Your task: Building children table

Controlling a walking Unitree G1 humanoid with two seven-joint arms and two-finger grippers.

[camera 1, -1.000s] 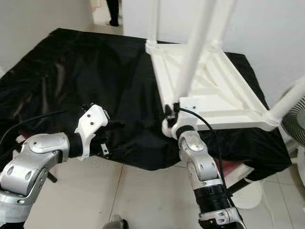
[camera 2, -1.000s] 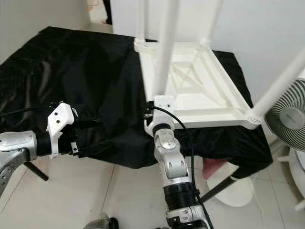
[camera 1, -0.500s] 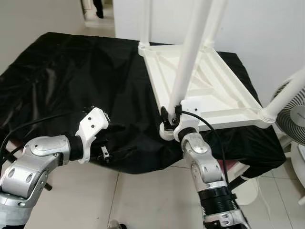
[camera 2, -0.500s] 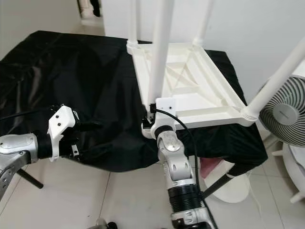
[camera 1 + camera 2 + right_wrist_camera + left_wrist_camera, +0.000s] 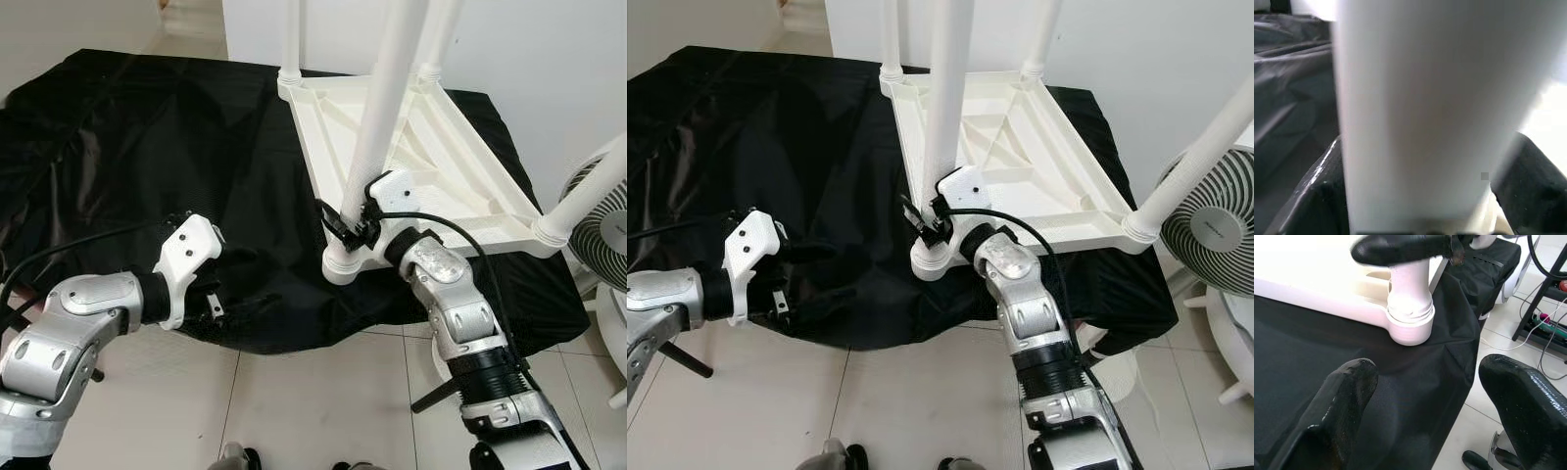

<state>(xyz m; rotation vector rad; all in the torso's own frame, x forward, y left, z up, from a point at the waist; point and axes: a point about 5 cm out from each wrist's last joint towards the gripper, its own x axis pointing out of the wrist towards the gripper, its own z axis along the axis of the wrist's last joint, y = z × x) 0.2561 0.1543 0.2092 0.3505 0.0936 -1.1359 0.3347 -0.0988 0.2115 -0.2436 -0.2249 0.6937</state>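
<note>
- Black cloth [image 5: 147, 127] covers the whole worktop and hangs over its near edge above the pale tiled floor [image 5: 313, 401].
- White plastic children's table [image 5: 421, 166] lies upside down on the right part of the cloth, its ribbed underside facing up and its legs standing upright from the corners.
- The near-left leg [image 5: 382, 127] rises from a round socket [image 5: 343, 262] at the table's near corner, just at the worktop's edge.
- A round fan [image 5: 1215, 235] stands on the floor to the right of the worktop, beside the table's near-right leg [image 5: 588, 196].
- The right gripper [image 5: 355, 220] clasps the near-left leg low down, just above the socket, its fingers on either side of the leg.
- The left gripper [image 5: 217, 279] hovers over the cloth near the worktop's edge, left of the socket, fingers [image 5: 1347, 396] spread wide and holding nothing.
</note>
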